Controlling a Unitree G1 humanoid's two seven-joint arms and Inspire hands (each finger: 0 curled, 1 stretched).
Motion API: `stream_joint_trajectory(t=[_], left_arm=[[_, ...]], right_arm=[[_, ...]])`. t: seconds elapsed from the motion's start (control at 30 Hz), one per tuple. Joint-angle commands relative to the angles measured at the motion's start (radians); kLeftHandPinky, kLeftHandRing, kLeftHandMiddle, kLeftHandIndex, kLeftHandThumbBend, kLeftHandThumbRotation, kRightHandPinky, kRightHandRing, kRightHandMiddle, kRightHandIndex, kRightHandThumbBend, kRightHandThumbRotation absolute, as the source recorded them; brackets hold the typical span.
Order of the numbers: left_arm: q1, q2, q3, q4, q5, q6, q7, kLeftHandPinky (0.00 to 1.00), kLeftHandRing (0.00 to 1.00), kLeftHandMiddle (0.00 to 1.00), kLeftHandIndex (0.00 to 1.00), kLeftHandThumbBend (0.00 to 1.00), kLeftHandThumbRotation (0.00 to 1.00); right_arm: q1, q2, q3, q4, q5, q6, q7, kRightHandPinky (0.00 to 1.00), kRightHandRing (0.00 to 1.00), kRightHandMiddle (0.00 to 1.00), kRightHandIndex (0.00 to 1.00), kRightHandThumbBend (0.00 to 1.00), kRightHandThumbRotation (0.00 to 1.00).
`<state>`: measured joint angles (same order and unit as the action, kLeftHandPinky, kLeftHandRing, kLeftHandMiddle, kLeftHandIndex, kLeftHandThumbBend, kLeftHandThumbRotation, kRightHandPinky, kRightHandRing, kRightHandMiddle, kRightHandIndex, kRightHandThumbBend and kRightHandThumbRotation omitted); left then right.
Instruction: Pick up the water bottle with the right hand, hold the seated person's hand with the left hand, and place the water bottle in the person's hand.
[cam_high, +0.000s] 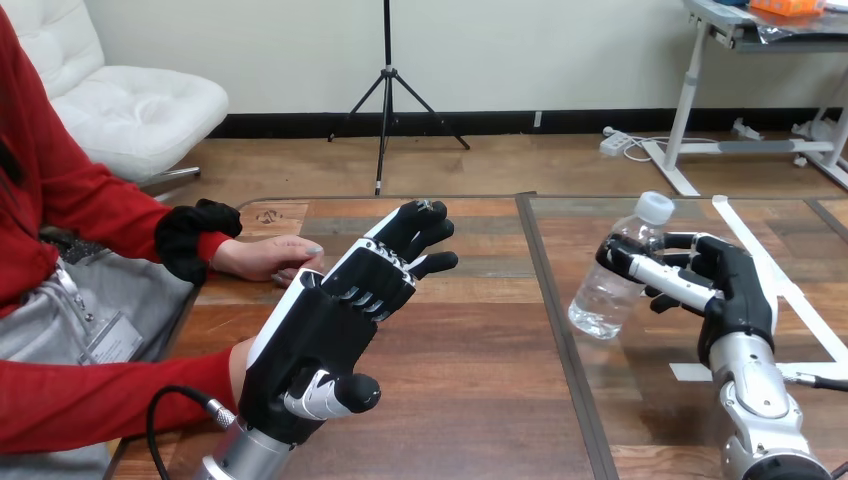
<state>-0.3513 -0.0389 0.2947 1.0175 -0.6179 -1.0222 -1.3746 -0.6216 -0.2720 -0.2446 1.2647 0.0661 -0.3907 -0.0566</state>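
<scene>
A clear water bottle (617, 272) with a white cap is tilted above the table at the right, its cap pointing up and away. My right hand (715, 280) is shut on it, fingers and thumb curled round its upper body. My left hand (345, 310) hovers open over the table's left half, fingers straight and pointing away. The person's hand (268, 257) lies flat on the table at the far left, just beyond and left of my left hand's fingers, apart from them.
The wooden table (480, 340) has a dark seam running front to back down its middle. A strip of white tape (770, 270) crosses the right half, behind my right hand. The person's other arm, in a red sleeve (100, 400), lies along the lower left edge.
</scene>
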Motion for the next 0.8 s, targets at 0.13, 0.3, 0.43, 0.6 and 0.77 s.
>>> stream_joint_trajectory(t=[0.13,0.3,0.43,0.6,0.77], left_arm=[[-0.051,-0.013,0.004,-0.02,0.007,-0.004,0.012,0.87,0.94,0.94,0.92,1.0,0.61],[-0.051,-0.012,0.0,-0.02,0.015,-0.004,0.023,0.87,0.94,0.94,0.92,1.0,0.61],[-0.052,-0.01,-0.003,-0.017,0.024,-0.009,0.033,0.87,0.94,0.94,0.92,1.0,0.61],[-0.055,-0.006,-0.005,-0.008,0.042,-0.026,0.052,0.88,0.94,0.95,0.92,1.0,0.61],[-0.055,0.0,-0.009,0.0,0.084,-0.077,0.097,0.87,0.94,0.95,0.93,1.0,0.62]], right_arm=[[-0.026,0.003,-0.011,-0.076,0.021,-0.057,0.019,0.25,0.31,0.4,0.45,0.83,0.0],[-0.023,-0.001,0.01,-0.087,-0.002,-0.069,0.006,0.26,0.31,0.41,0.45,0.83,0.0],[-0.019,-0.002,0.028,-0.104,-0.026,-0.073,-0.009,0.27,0.32,0.42,0.45,0.84,0.0],[-0.01,0.001,0.038,-0.141,-0.038,-0.082,-0.001,0.28,0.33,0.43,0.45,0.82,0.0],[-0.001,0.003,0.047,-0.174,-0.044,-0.083,0.004,0.28,0.33,0.43,0.45,0.82,0.0]])
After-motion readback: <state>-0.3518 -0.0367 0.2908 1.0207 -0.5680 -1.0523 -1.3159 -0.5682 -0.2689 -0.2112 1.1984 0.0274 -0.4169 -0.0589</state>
